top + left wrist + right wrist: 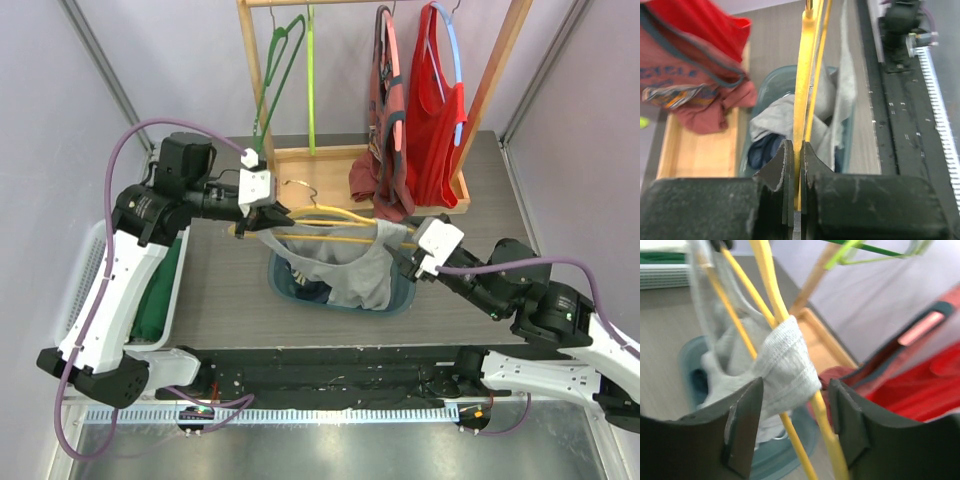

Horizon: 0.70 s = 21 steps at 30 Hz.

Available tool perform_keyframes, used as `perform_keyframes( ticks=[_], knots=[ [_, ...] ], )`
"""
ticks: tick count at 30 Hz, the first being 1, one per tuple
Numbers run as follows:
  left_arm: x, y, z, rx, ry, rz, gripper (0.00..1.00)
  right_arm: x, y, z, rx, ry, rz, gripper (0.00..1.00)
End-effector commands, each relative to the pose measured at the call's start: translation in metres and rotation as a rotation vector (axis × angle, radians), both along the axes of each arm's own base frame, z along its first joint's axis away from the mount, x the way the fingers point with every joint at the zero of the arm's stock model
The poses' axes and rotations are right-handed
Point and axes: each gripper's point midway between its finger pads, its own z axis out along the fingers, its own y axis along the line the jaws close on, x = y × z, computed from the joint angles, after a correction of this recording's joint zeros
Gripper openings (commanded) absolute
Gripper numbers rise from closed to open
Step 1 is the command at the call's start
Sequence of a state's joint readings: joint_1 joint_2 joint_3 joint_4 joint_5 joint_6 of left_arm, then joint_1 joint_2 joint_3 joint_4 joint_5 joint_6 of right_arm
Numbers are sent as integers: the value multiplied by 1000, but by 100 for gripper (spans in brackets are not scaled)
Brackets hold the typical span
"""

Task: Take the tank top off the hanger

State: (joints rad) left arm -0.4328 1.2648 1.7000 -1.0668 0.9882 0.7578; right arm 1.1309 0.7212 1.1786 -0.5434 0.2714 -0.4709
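Observation:
A grey tank top (345, 265) hangs on a yellow hanger (345, 213) held level above a teal basket (400, 300) in the top view. My left gripper (262, 220) is shut on the hanger's left end; in the left wrist view the fingers (785, 165) clamp the yellow bar (801, 90). My right gripper (403, 255) is open at the hanger's right end. In the right wrist view its jaws stand apart around the grey strap (785, 365) wrapped over the yellow hanger (767, 277), not closed on it.
A wooden rack (480, 110) at the back holds a green hanger (285, 60), a dark red top (385, 110) and a red top (435, 110). The basket holds dark blue clothes (762, 150). A white bin with green cloth (155, 300) stands left.

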Motion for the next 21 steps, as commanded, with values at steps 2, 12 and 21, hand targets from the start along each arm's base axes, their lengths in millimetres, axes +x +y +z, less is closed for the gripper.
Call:
perform_keyframes(
  ticks=[2, 12, 21],
  knots=[
    [43, 0, 42, -91, -35, 256, 0, 36, -33, 34, 179, -78, -309, 87],
    [48, 8, 10, 75, -87, 357, 0, 39, -49, 39, 377, 13, -418, 100],
    [55, 10, 3, 97, -82, 391, 0, 35, 2, -28, 432, 217, -306, 90]
  ],
)
